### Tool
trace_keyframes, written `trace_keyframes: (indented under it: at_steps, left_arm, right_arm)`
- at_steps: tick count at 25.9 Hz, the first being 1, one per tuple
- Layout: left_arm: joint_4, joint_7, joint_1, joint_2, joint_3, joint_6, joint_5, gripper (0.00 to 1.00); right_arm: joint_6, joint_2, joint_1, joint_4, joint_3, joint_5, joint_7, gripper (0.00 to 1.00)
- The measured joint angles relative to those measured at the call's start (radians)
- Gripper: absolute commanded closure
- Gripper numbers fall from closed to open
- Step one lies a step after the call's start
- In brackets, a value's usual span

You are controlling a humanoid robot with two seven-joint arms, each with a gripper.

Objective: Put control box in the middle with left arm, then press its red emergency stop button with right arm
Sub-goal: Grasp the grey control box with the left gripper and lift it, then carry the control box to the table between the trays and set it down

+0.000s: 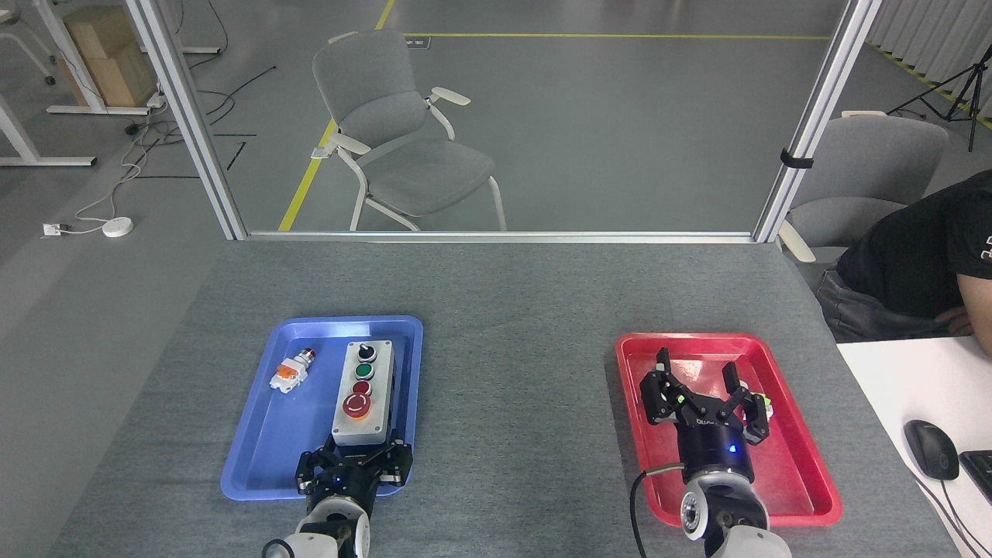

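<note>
Low in the frame left of centre, the left gripper (353, 463) sits with claws spread at the near end of the control box (363, 395), which lies in the blue tray (256, 465), red emergency stop button (356, 404) facing up. Lower right, the right gripper (704, 397) hangs claws apart over the red tray (806, 480). The middle (515, 372) between trays is bare felt

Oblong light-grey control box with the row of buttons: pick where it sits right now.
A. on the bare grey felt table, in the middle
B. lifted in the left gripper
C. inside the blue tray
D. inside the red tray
C: the oblong light-grey control box lies flat inside the blue tray, beside a small white-and-orange part.
</note>
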Motion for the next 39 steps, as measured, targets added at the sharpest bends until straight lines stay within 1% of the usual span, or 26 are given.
trace_keyframes:
  at_steps: [13, 14, 15, 16, 17, 18, 19, 24, 27, 29, 32, 35, 37, 39]
  left_arm:
    - [0.165, 0.012, -0.135, 0.001, -0.004, -0.007, 0.015, 0.02]
    - [0.182, 0.014, -0.144, 0.002, -0.005, -0.008, 0.015, 0.09]
    - [0.199, 0.017, -0.156, 0.003, -0.005, -0.009, 0.015, 0.23]
    - [0.213, 0.021, -0.166, 0.004, -0.006, -0.011, 0.015, 0.33]
    - [0.223, 0.022, -0.173, 0.006, -0.006, -0.013, 0.015, 0.46]
    - [0.229, 0.022, -0.177, 0.008, -0.007, -0.020, 0.015, 0.66]
    - [0.233, 0.025, -0.180, 0.010, -0.007, -0.028, 0.015, 0.99]
    - [0.221, 0.020, -0.177, 0.017, -0.003, -0.099, 0.027, 1.00]
    - [0.162, 0.017, -0.163, 0.028, -0.001, -0.119, 0.046, 1.00]
    - [0.077, 0.018, -0.134, 0.045, 0.001, -0.121, 0.068, 1.00]
    - [-0.101, 0.019, -0.071, 0.074, 0.000, -0.132, 0.102, 1.00]
    - [-0.268, 0.022, -0.004, 0.086, -0.005, -0.164, 0.114, 1.00]
    - [-0.345, 0.022, 0.030, 0.083, -0.020, -0.192, 0.112, 1.00]
    - [-0.381, 0.022, 0.045, 0.073, -0.064, -0.215, 0.109, 1.00]
  right_arm:
    - [-0.001, -0.008, -0.001, 0.000, -0.001, 0.000, 0.000, 0.00]
    - [-0.001, -0.008, -0.001, 0.000, -0.001, 0.000, 0.000, 0.00]
    - [-0.002, -0.008, -0.002, 0.000, -0.001, 0.000, 0.000, 0.00]
    - [-0.002, -0.008, -0.002, 0.000, -0.002, 0.000, 0.000, 0.00]
    - [-0.002, -0.008, -0.002, 0.000, -0.002, 0.000, 0.000, 0.00]
    - [-0.002, -0.008, -0.003, 0.000, -0.003, 0.000, 0.000, 0.00]
    - [-0.002, -0.008, -0.003, 0.000, -0.003, 0.000, 0.000, 0.00]
    - [-0.001, -0.009, -0.003, 0.000, -0.003, 0.000, 0.000, 0.00]
    - [-0.001, -0.010, -0.003, 0.000, -0.003, 0.000, -0.002, 0.00]
    - [0.000, -0.010, -0.003, 0.000, -0.003, 0.000, -0.004, 0.00]
    - [0.001, -0.010, -0.003, 0.000, -0.003, 0.000, -0.005, 0.00]
    - [0.001, -0.010, -0.003, 0.000, -0.003, 0.000, -0.002, 0.00]
    - [0.002, -0.010, -0.003, 0.000, -0.003, 0.000, 0.000, 0.00]
    - [0.002, -0.010, -0.004, 0.000, -0.003, 0.000, 0.000, 0.00]
